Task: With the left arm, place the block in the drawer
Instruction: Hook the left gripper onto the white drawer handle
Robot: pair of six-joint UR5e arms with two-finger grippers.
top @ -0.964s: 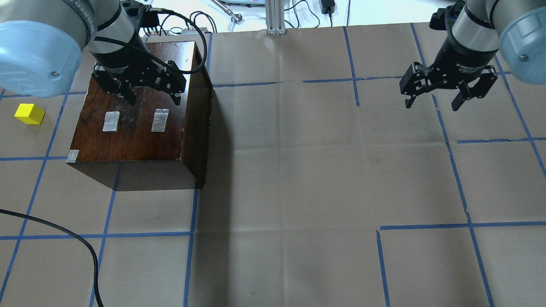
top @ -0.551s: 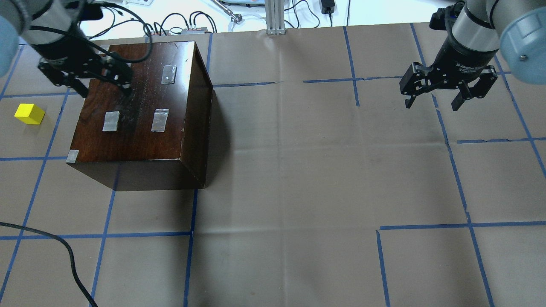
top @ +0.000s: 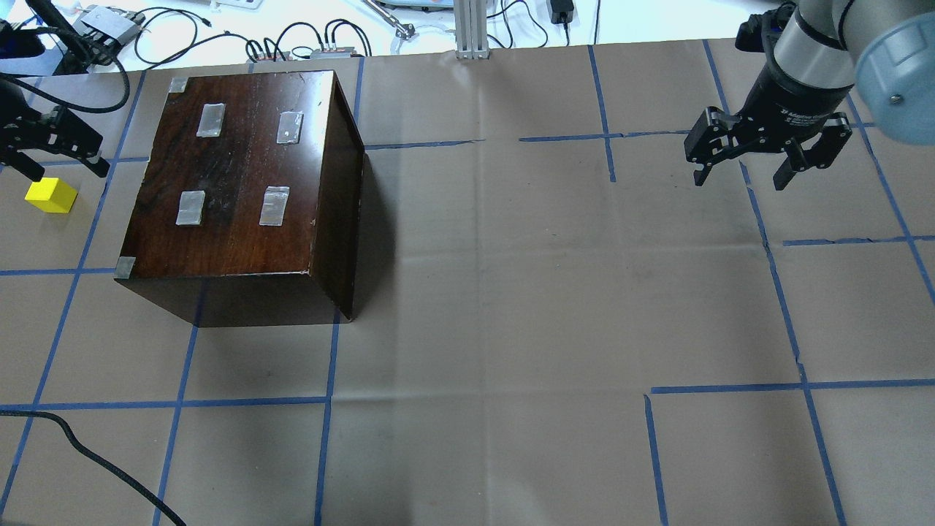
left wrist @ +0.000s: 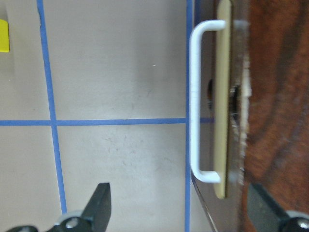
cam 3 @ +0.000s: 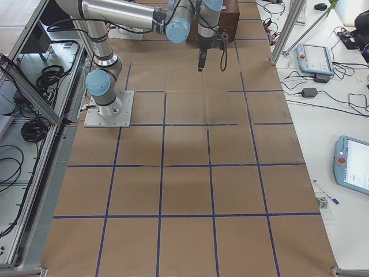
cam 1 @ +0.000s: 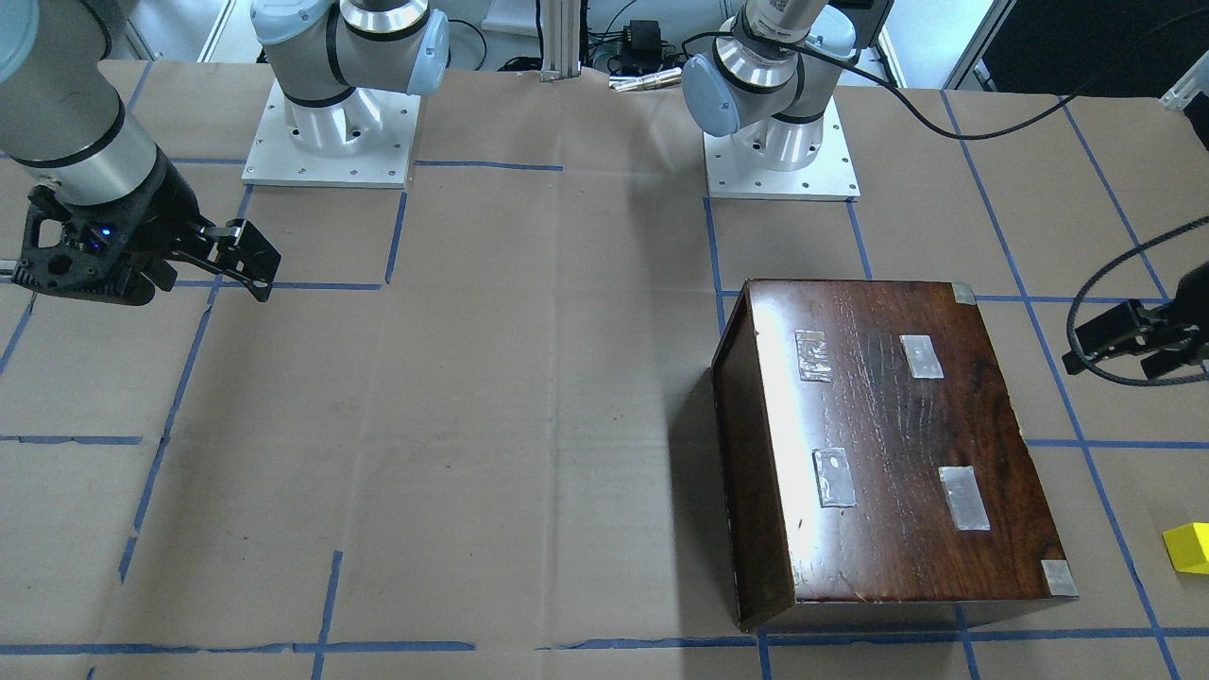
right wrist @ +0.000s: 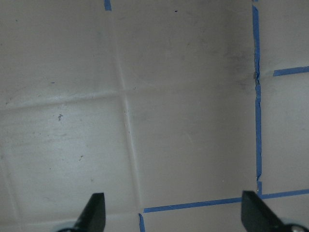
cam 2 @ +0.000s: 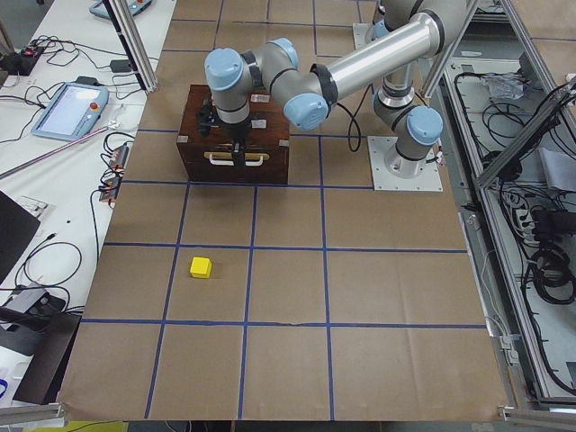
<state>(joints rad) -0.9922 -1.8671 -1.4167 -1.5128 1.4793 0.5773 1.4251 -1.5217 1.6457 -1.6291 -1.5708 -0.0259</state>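
Note:
The yellow block (top: 51, 195) lies on the paper left of the dark-brown box (top: 241, 190); it also shows in the exterior left view (cam 2: 200, 267) and at the left wrist view's edge (left wrist: 3, 35). The drawer is shut, and its front with the white handle (left wrist: 195, 101) faces the block side (cam 2: 236, 158). My left gripper (top: 68, 172) is open and empty, hovering just off the box's handle side, behind the block. In the left wrist view the handle lies between the open fingers (left wrist: 100, 203). My right gripper (top: 741, 177) is open and empty at the far right.
The box top carries several silver tape patches (top: 275, 206). A black cable (top: 88, 453) on the left arm hangs above the paper at the front left. Cables and electronics (top: 307, 44) lie beyond the table's far edge. Blue tape lines grid the brown paper.
My left gripper has moved left, from above the box top to beyond its left edge near the block. The right arm, box and block have not moved.

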